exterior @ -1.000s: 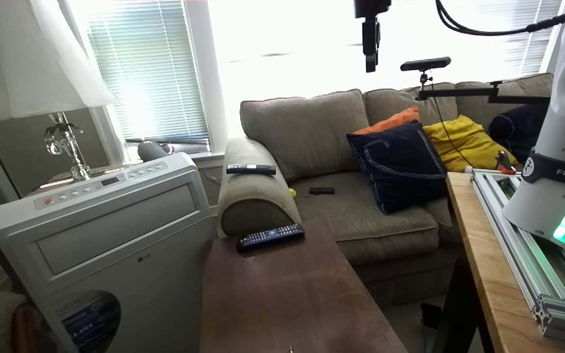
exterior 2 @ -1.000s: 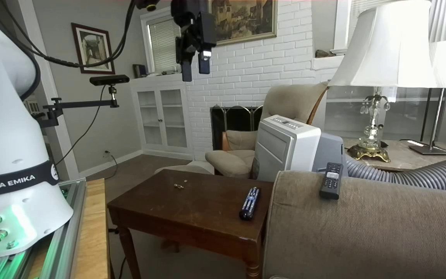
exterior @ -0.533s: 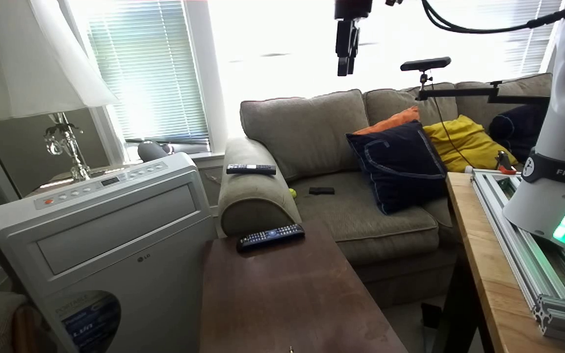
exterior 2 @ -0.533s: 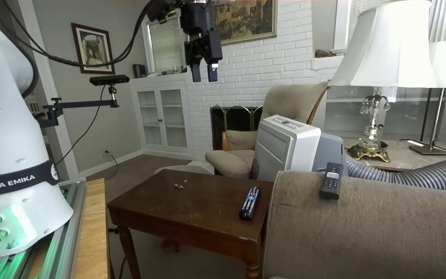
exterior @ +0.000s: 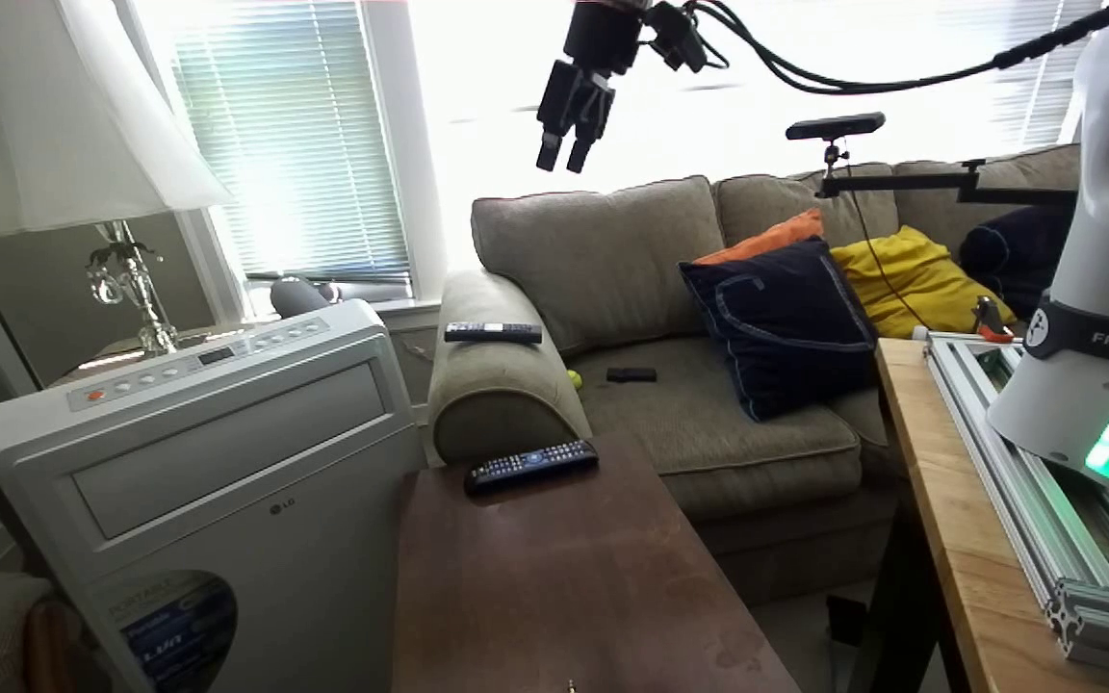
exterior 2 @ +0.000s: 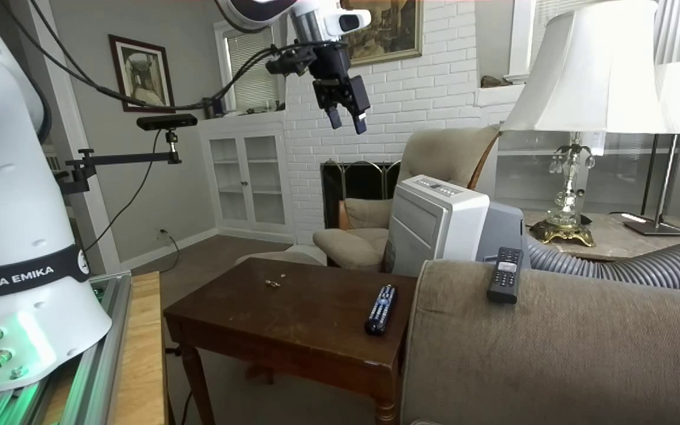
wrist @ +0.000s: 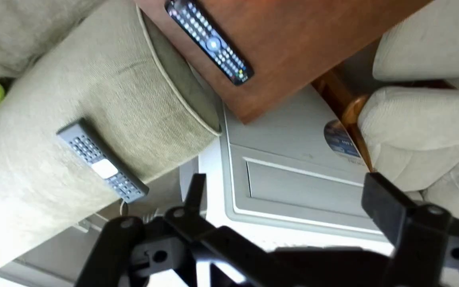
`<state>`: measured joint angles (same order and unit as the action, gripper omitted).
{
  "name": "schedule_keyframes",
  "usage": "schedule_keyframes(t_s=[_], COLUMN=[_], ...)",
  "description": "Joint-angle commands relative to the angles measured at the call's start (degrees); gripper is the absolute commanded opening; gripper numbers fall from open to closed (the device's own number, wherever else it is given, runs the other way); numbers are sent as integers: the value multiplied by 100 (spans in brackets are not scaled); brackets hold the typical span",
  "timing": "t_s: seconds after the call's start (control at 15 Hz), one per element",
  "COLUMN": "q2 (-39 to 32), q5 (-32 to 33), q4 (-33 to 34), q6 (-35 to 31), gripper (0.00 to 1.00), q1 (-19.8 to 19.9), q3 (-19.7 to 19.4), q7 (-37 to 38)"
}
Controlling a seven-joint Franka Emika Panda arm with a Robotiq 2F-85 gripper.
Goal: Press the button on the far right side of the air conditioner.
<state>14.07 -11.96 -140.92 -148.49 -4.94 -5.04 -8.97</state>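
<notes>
The air conditioner [exterior: 323, 539] is a large white boxy unit behind the brown table, also seen in an exterior view [exterior 2: 415, 219]. Its top panel [exterior: 198, 362] carries a row of buttons, a small display and an orange button at the left end. The rightmost buttons [exterior: 310, 328] are pale. In the wrist view the air conditioner [wrist: 301, 187] lies beyond the fingers; its top is washed out and partly hidden. My gripper [exterior: 563, 156] is open and empty, tilted, high in the air above and away from the unit. It also shows in an exterior view [exterior 2: 347, 123] and the wrist view [wrist: 285, 185].
A brown table [exterior 2: 293, 319] bears a black remote [exterior 2: 381, 310]. Another remote [exterior 2: 504, 275] lies on the sofa arm [exterior 2: 552, 354]. A tall lamp [exterior 2: 582, 71] stands behind the unit, with a grey hose [exterior 2: 623, 271]. An armchair [exterior 2: 446, 156] stands beside it.
The gripper has moved leftward in an exterior view, toward the air conditioner's side, and has tilted and turned so both fingers show apart. Nothing else has moved.
</notes>
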Motion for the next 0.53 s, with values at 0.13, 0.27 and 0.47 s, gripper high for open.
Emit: schedule_keyframes(t_s=[0.13, 0.27, 0.47], q2=[-1394, -1884, -2602], q5=[-704, -657, -410], q4=[1128, 1600, 2437], q6=[-1077, -1220, -1211], gripper=[100, 100, 100], q1=[-273, -205, -101], q3=[278, 458, 662], q7=[-68, 75, 477])
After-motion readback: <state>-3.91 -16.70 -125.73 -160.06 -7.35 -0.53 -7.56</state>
